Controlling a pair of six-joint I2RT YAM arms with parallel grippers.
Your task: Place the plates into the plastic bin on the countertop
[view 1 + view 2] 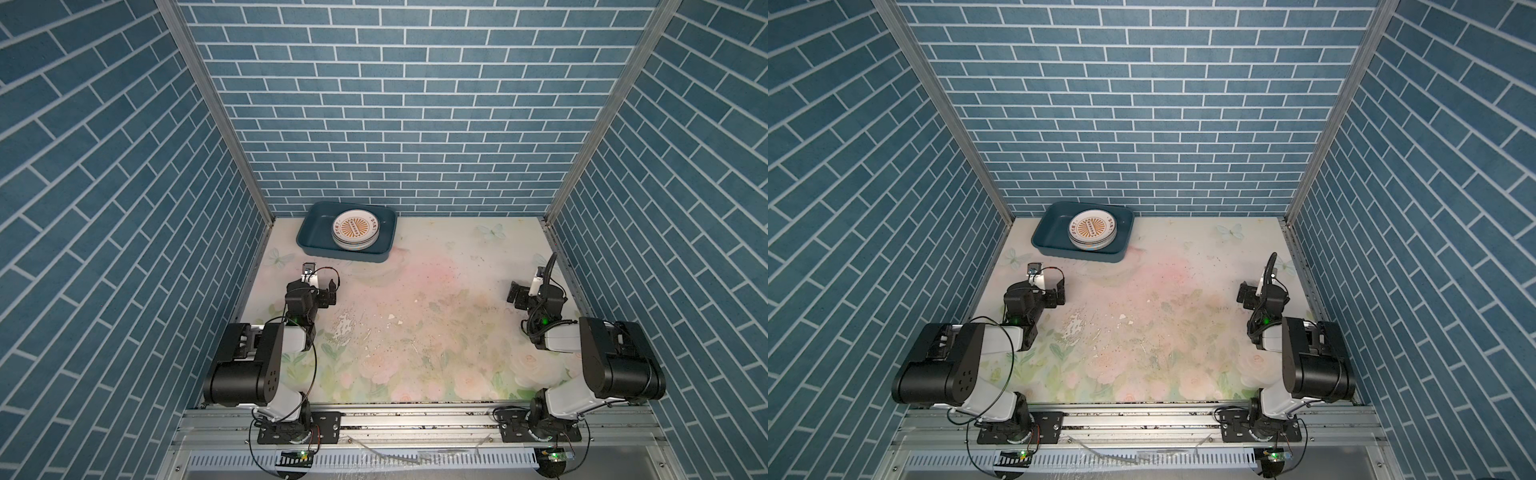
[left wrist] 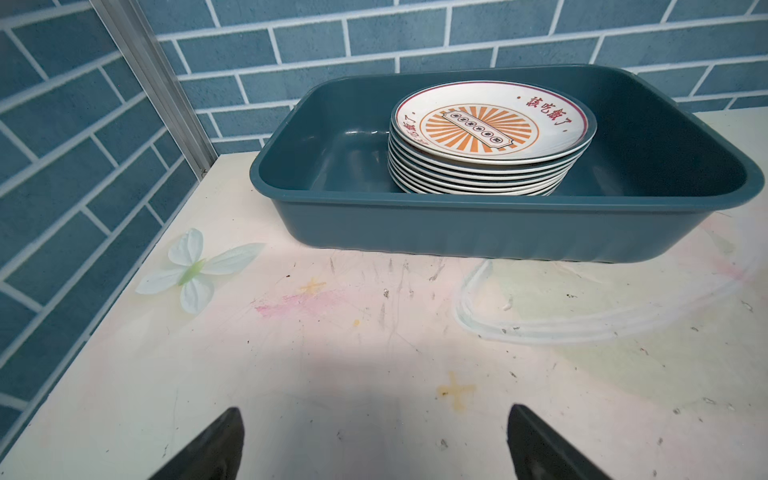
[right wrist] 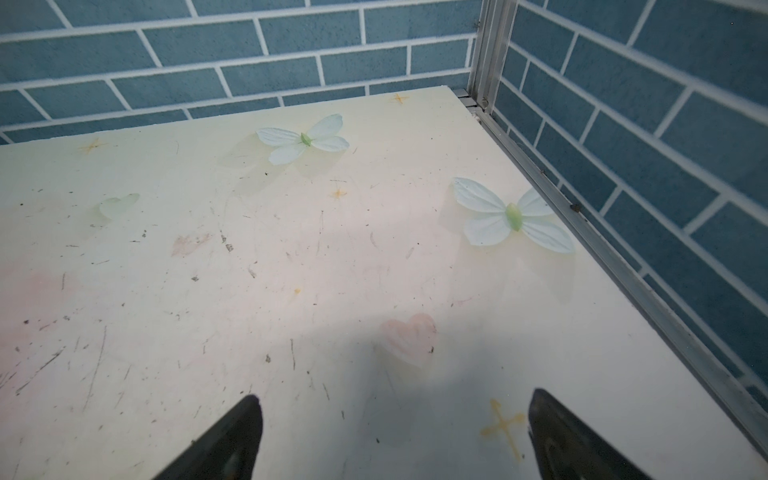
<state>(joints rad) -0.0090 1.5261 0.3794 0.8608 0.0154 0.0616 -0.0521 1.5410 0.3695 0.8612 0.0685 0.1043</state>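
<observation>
The teal plastic bin (image 1: pixel 315 227) (image 1: pixel 1052 227) stands at the back left of the flowered countertop (image 1: pixel 424 316), against the rear wall. In its right half sits a stack of several plates (image 1: pixel 356 230) (image 1: pixel 1093 230); the top one is white with an orange sunburst centre (image 2: pixel 490 124). The left wrist view shows the bin's front wall (image 2: pixel 457 228) just ahead. My left gripper (image 1: pixel 312 286) (image 1: pixel 1040 286) (image 2: pixel 374 409) hovers open and empty in front of the bin. Over the countertop's right side, my right gripper (image 1: pixel 536 291) (image 1: pixel 1264 289) (image 3: pixel 395 395) is open and empty too.
Blue brick-pattern walls close in the back and both sides. Aluminium framing runs along the countertop's right edge (image 3: pixel 623 266) and up the rear corners. A grey metal rail (image 1: pixel 415 424) carrying both arm bases crosses the front. The butterflies (image 3: pixel 513 216) are printed flat on the surface.
</observation>
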